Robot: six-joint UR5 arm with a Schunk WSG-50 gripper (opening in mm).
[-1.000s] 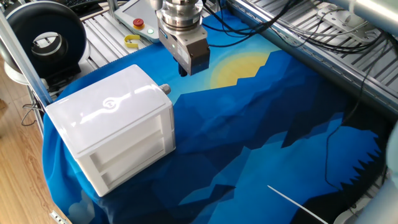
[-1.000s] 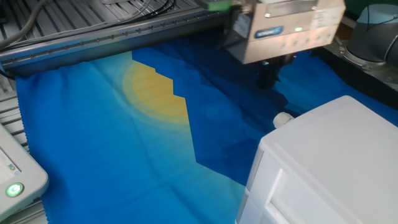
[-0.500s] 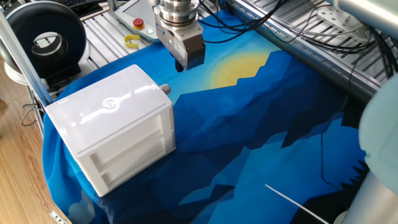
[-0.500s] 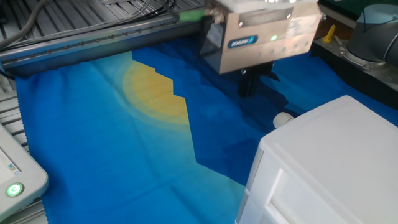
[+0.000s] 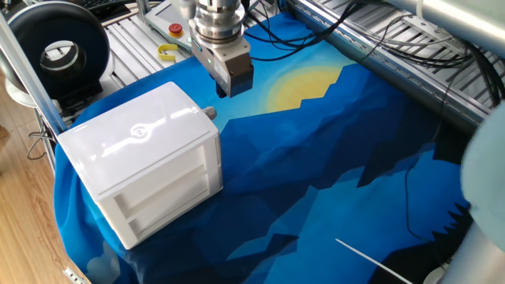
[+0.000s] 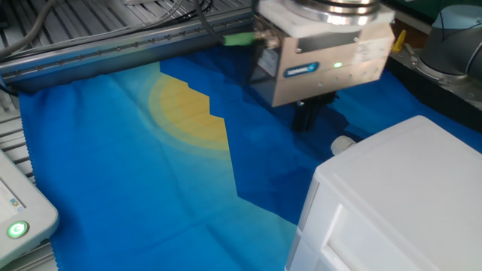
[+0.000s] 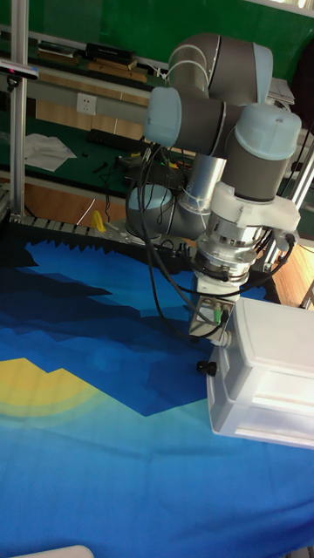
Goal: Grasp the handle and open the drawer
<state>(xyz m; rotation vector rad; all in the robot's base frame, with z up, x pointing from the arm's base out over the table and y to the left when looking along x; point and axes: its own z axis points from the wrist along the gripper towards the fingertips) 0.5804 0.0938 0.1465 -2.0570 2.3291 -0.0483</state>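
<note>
Tool (image 5: 227, 88) hangs above the blue cloth (image 5: 331, 173) on the bench, near the cabinet's (image 5: 142, 170) knob side and apart from the handle (image 5: 210, 113). It holds nothing. Its fingers are dark and bunched in every view, so I cannot tell how far apart they are.

One fixed view: handle pokes from the cabinet's upper right side, with the swirl logo on top. Drawer sits closed in the cabinet.

Other fixed view: handle (image 6: 343, 143) just below the tool (image 6: 305, 120), with a gap.

Tall view: handle (image 7: 207, 368) at the cabinet's left edge, arm (image 7: 222, 122) overhead.
</note>
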